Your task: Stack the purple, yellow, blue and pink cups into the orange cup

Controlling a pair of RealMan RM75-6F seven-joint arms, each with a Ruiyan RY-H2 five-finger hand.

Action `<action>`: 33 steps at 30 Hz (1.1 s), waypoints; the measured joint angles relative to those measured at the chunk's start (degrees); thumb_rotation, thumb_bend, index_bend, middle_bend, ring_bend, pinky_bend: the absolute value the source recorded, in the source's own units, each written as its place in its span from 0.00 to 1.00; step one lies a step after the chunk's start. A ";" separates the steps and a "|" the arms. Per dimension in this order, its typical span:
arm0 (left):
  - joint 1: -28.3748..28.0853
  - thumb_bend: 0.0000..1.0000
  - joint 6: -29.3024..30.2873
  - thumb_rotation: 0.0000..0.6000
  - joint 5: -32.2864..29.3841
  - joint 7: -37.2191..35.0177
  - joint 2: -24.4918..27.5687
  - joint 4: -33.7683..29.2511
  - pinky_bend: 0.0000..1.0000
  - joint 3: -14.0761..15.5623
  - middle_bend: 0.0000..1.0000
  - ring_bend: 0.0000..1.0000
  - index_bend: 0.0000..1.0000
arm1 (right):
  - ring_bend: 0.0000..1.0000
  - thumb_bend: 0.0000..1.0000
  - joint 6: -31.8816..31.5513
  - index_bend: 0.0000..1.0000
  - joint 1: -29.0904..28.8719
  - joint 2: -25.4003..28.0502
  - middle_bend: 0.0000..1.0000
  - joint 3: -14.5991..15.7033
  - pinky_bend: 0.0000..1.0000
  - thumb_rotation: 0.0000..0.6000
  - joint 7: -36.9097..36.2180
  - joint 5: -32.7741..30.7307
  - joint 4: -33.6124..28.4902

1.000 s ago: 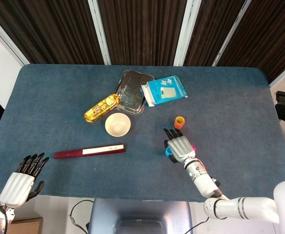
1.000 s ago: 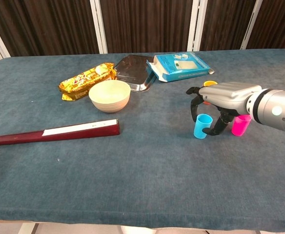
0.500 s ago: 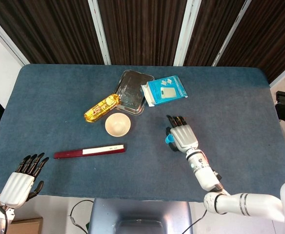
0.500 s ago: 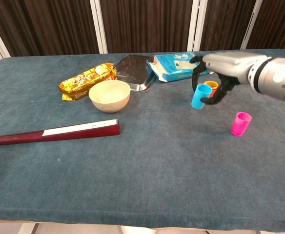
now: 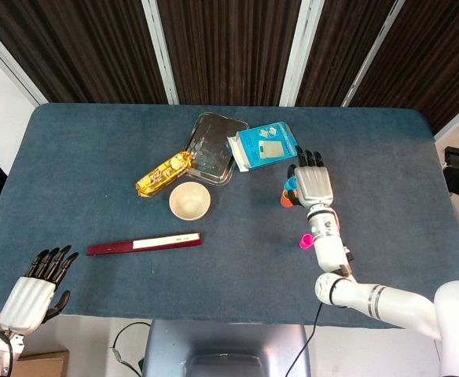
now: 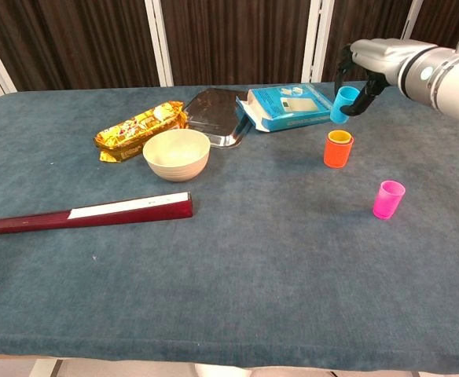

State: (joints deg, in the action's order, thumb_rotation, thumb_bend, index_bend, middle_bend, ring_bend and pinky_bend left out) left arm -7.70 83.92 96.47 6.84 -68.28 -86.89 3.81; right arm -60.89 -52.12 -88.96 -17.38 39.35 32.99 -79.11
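My right hand (image 6: 363, 67) grips the blue cup (image 6: 343, 105) in the air, above and slightly behind the orange cup (image 6: 338, 152). The orange cup stands upright on the table with a yellow cup (image 6: 339, 137) nested inside it. In the head view the right hand (image 5: 313, 182) covers most of the orange cup (image 5: 287, 201), and the blue cup (image 5: 291, 184) peeks out at its left side. The pink cup (image 6: 387, 199) stands alone, nearer to me, and shows in the head view as the pink cup (image 5: 307, 242). My left hand (image 5: 39, 283) hangs open off the table's near left corner.
A cream bowl (image 6: 177, 154), a gold snack packet (image 6: 139, 129), a metal tray (image 6: 216, 112) and a blue box (image 6: 288, 106) lie left of and behind the cups. A dark red flat case (image 6: 88, 214) lies at the near left.
My right hand has lifted the blue cup off the table beside the pink cup and carried it up and away, to above the orange cup. The left hand has not moved.
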 measured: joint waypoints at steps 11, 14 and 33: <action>-0.04 0.45 -0.21 1.00 -0.06 0.64 -0.26 -0.11 0.10 0.03 0.00 0.01 0.00 | 0.00 0.47 2.32 0.60 -0.23 -1.53 0.01 0.36 0.00 1.00 -0.68 -1.29 2.73; 0.03 0.45 -0.08 1.00 -0.12 0.66 -0.26 -0.11 0.10 -0.01 0.00 0.01 0.00 | 0.00 0.47 2.69 0.60 -0.33 -1.90 0.01 0.65 0.00 1.00 -0.23 -1.97 3.09; -0.18 0.45 -0.53 1.00 -0.32 0.33 -0.17 -0.02 0.10 -0.02 0.00 0.01 0.00 | 0.00 0.47 3.14 0.04 0.66 1.07 0.00 2.15 0.00 1.00 1.19 -3.14 -1.34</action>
State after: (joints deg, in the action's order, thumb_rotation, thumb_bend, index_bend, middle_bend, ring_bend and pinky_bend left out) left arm -7.88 83.40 96.15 7.17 -68.44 -86.91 3.79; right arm -57.75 -51.45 -87.89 -15.23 40.54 29.85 -80.45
